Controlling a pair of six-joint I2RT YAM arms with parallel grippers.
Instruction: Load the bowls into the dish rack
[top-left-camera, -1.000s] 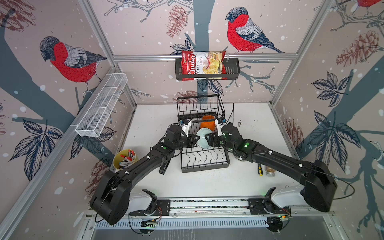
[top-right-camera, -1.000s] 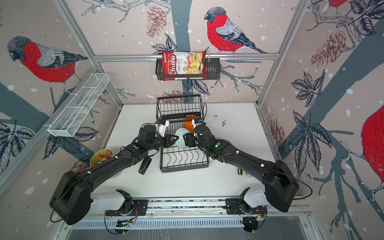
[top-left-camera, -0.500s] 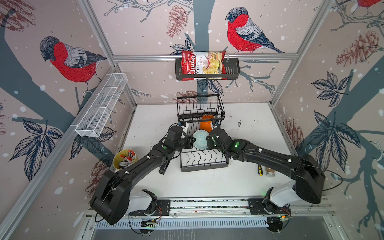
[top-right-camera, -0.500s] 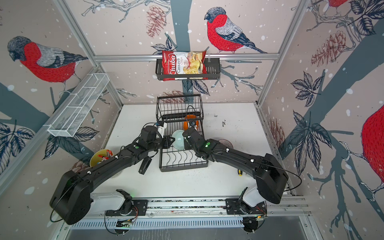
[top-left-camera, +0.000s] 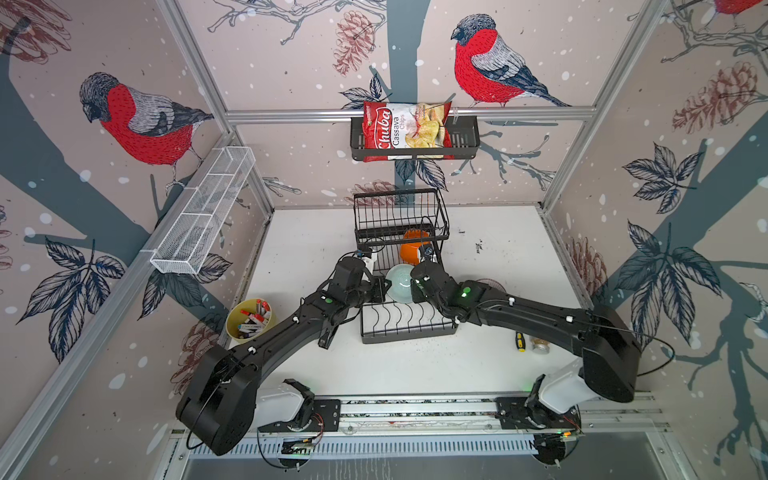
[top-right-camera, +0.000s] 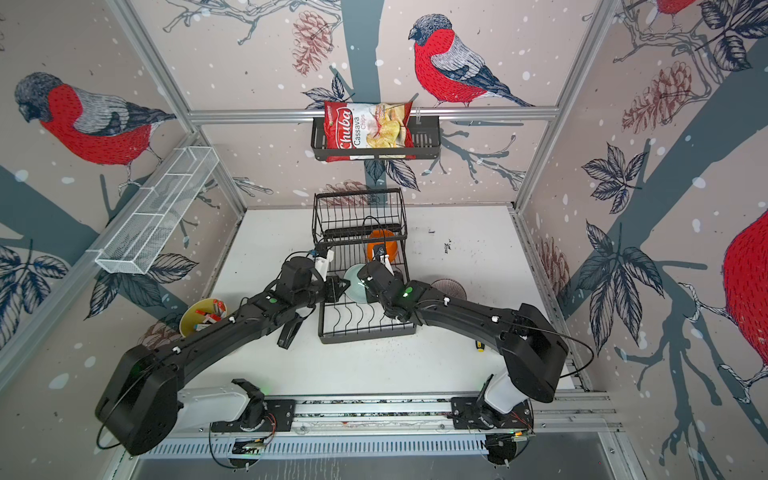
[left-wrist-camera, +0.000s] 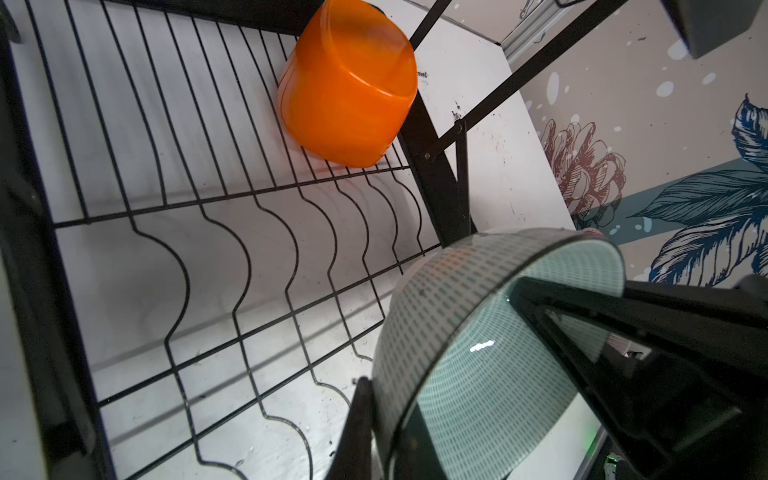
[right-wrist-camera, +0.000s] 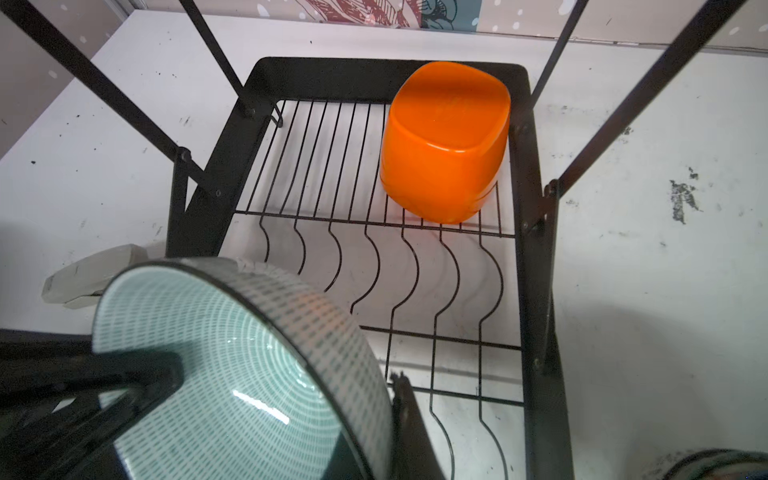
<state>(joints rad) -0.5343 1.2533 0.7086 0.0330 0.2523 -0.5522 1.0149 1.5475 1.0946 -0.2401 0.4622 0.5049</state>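
At the far left the yellow cup of pens (top-left-camera: 251, 320) is sitting on the table (top-left-camera: 498, 232), well apart from the work.

Next, the left gripper (top-left-camera: 380, 289) is clamping narrowly on the near rim of the mint bowl (top-left-camera: 398, 282). In its wrist view, 1 of its fingers (left-wrist-camera: 361, 424) is pressing the outer wall. The bowl is standing on edge over the wavy wires of the dish rack (top-left-camera: 409, 338). I cannot tell whether its lower edge is touching them.

On the bowl's opposite side, the right gripper (top-left-camera: 413, 286) is also pinching tight, with 1 of its fingers (right-wrist-camera: 409, 419) lying against the outer wall. So 2 rigid grips are sharing 1 glazed bowl.

Beyond it, the orange bowl (top-left-camera: 411, 249) is lying upside down in the base's far right corner, under the raised basket. Further right, a patterned bowl (top-right-camera: 446, 286) is waiting on the table, partly hidden behind the arm.

The main risk is the arms moving out of step, which would twist the rim until it slips or chips. If either pinch lets go before the bowl is seated in a wire slot, the bowl will likely swing on the other thin grip. It could then drop onto the wires or roll into the orange bowl.
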